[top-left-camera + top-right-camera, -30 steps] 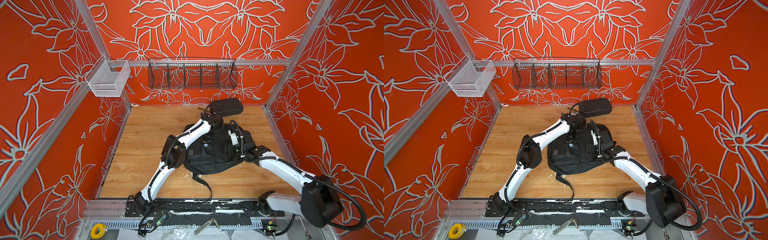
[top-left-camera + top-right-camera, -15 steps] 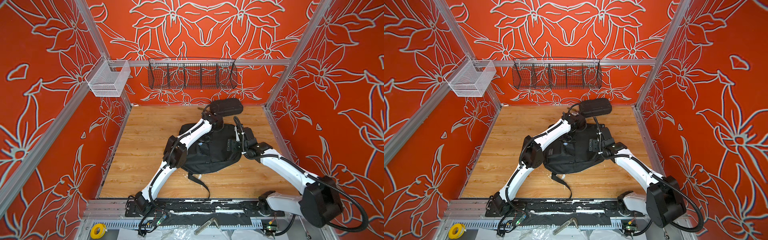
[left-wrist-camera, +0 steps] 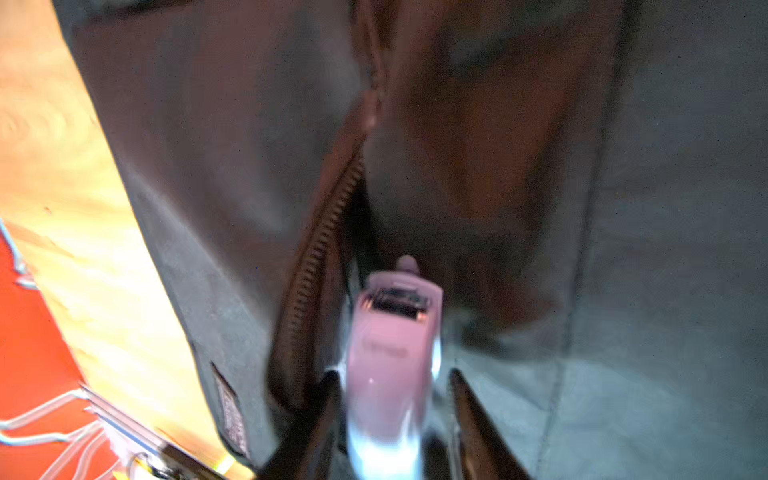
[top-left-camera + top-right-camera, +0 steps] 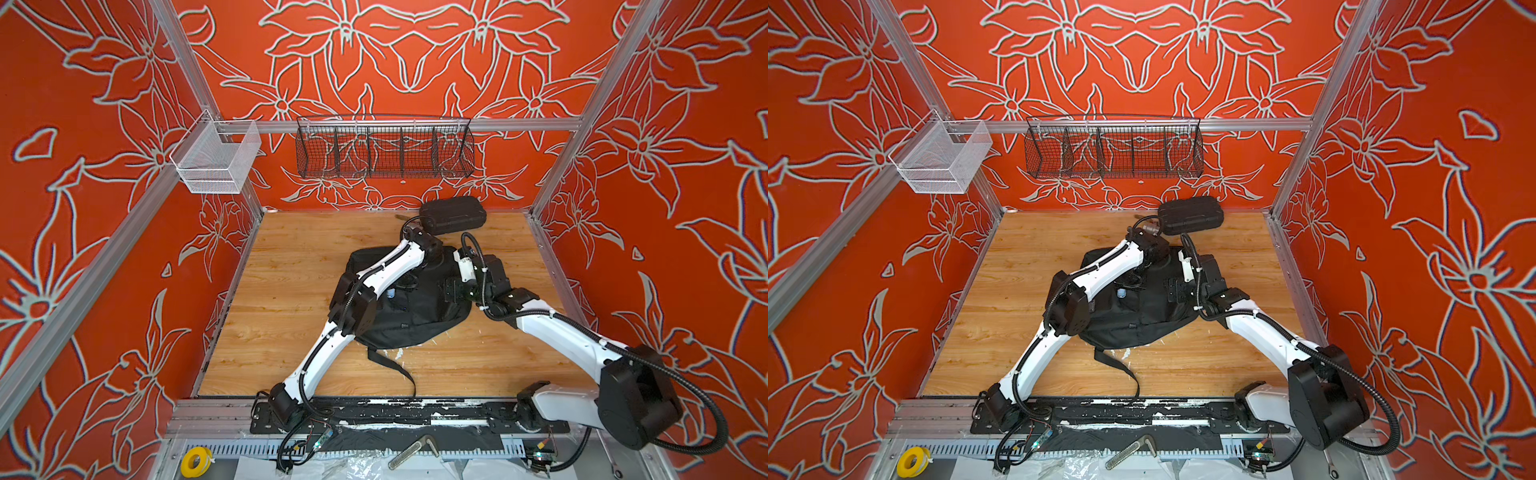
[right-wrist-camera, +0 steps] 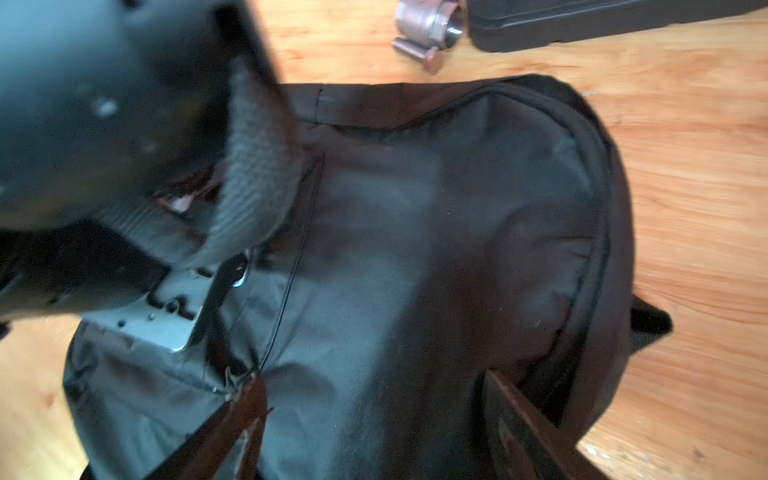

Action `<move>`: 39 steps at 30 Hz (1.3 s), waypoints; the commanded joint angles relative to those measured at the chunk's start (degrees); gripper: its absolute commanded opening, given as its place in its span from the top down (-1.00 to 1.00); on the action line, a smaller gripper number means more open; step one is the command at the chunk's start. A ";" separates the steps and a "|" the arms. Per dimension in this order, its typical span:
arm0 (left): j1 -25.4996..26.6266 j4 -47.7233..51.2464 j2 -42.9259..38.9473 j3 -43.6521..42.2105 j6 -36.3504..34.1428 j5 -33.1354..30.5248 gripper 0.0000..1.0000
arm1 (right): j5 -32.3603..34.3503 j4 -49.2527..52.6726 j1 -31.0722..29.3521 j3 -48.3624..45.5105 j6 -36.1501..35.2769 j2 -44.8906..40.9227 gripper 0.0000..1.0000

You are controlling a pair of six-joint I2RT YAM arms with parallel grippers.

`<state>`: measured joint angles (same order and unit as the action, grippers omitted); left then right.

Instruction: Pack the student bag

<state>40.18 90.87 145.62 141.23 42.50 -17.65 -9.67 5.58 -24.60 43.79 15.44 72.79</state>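
The student bag (image 4: 415, 320) (image 4: 1142, 311), soft and black, lies flat in the middle of the wooden floor in both top views. My left gripper (image 3: 393, 374) hangs over its open zip (image 3: 324, 232). Between the jaws is a pink oblong thing (image 3: 390, 345), its tip at the zip opening; the jaws stand open, with a gap on one side. In the top views this gripper is hidden under its wrist (image 4: 428, 247). My right gripper (image 5: 374, 392) (image 4: 453, 291) is open just above the bag's fabric (image 5: 415, 249), with nothing between its fingers.
A black hard case (image 4: 453, 214) (image 4: 1190, 214) lies at the back wall, with a metal fitting (image 5: 428, 25) beside it. A bag strap (image 4: 395, 370) trails toward the front rail. A black wire basket (image 4: 384, 149) and a white mesh basket (image 4: 216, 162) hang on the frame.
My right gripper is in about the same spot, and the bag has slid a little to the left. The left arm has hardly moved.
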 commanded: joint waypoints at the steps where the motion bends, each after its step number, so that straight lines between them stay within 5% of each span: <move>1: -0.28 -0.47 -4.24 0.45 0.46 1.93 -0.18 | -2.10 -1.59 -0.66 -0.45 -1.93 -1.74 -0.65; 14: -6.80 -7.99 -17.51 -3.60 -1.85 12.68 -0.26 | 6.59 6.71 -1.85 9.07 -2.04 -4.46 -0.64; 21: -10.41 -4.65 -12.75 -3.07 -7.80 14.91 -0.19 | 0.06 7.99 -6.10 14.64 1.73 4.32 -0.55; 39: -14.77 -8.89 -7.29 -6.38 -9.98 16.26 0.16 | 3.41 -8.39 -15.89 15.02 22.83 25.34 -0.54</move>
<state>26.22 82.26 137.38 134.80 33.10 -1.61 -8.47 0.51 -39.90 57.49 33.65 95.68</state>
